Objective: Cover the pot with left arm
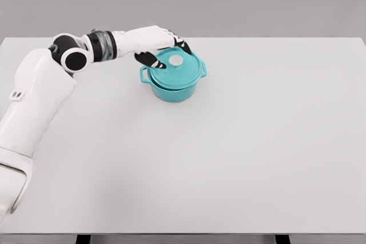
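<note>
I see the teal pot (173, 87) left of centre toward the table's (257, 158) far edge, wide bare surface around. Lid (176, 67) sits on it, slightly tilted. My left hand (157, 47) is open around the lid's knob, thumb and fingers (150, 60) spread.

You had a teal pot (173, 88) in front of you, plain and unpatterned, and its lid (178, 70) was the same teal — only the round knob (176, 60) on top was pale grey. Your left arm (34, 92) was white, with a black ring at the elbow joint and a dark grey band at the wrist. The left hand (162, 47) was white across the back, its fingers (150, 60) black. The tabletop (229, 152) was a flat, even off-white, and the wall behind it was plain grey.
</note>
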Motion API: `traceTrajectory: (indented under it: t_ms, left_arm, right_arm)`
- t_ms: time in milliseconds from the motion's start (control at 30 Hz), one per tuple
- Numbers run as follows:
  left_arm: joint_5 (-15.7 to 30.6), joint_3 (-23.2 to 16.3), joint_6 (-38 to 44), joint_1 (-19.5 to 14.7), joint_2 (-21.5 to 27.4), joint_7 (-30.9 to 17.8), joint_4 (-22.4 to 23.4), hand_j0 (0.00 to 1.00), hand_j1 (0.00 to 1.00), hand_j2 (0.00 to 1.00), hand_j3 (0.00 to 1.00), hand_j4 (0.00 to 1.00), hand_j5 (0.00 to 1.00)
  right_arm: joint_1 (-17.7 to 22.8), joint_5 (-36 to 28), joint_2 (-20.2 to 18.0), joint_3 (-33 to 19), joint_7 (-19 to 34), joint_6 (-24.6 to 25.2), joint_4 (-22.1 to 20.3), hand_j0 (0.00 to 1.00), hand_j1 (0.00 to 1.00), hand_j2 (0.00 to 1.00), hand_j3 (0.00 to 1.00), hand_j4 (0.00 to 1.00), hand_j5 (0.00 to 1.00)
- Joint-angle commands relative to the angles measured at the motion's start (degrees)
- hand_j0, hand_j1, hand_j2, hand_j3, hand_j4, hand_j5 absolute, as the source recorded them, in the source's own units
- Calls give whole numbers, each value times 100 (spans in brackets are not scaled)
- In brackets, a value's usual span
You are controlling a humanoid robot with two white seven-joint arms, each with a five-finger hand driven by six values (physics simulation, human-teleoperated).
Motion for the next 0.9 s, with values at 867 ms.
traceTrajectory:
  t_ms: [867]
  left_arm:
    - [3094, 1056, 18, 2057, 3354, 3, -2348, 100, 100, 100, 100, 100, 100]
  right_arm:
    - [0, 2, 1, 1, 1, 0, 2, 100, 100, 100, 100, 100, 100]
